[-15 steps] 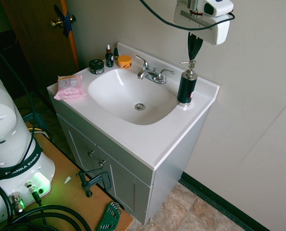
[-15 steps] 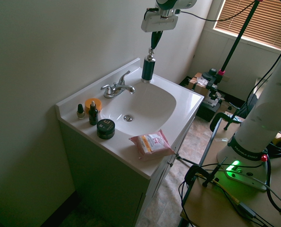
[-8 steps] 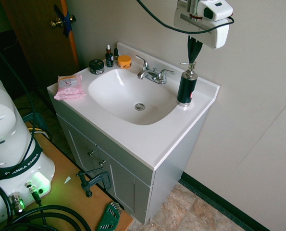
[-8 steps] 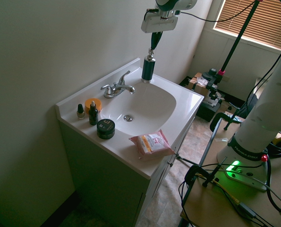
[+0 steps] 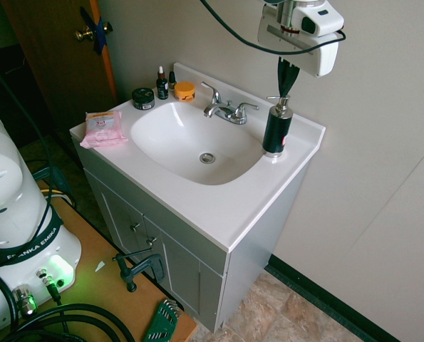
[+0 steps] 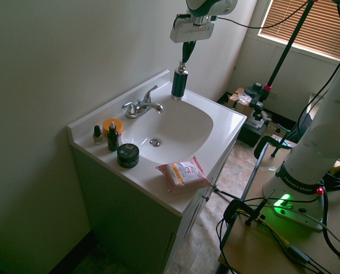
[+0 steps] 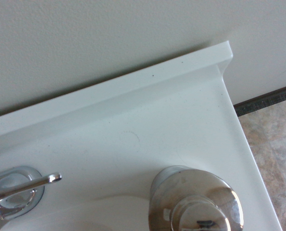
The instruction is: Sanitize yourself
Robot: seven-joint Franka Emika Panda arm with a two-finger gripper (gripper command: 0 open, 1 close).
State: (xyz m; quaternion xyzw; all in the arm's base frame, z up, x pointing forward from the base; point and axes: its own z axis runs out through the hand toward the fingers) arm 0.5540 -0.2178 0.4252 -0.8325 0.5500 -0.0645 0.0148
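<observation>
Arm (image 5: 8,171), first exterior view: my base is at the left edge; my wrist end hangs at the top, above the pump bottle (image 5: 277,130).
Tool (image 5: 284,94): narrow, my fingers shut together and pointing down right at the pump head; whether they touch it, I cannot tell.
Pump bottle: upright on the tabletop (image 5: 251,206), beside the sink (image 5: 194,153).
Faucet (image 5: 229,112): behind the sink.
Wipes (image 5: 103,130): at the end of the tabletop away from my tool, near the dark jar (image 5: 143,98).
Arm, second exterior view: my base is at the right; my wrist end is at the top, over the pump bottle.
Orange jar: (image 6: 112,125) behind the dropper bottle (image 6: 112,137), with the small bottle (image 6: 98,135) beside them.
Pump bottle, wrist view: its shiny top shows from above, near the faucet's handle.
</observation>
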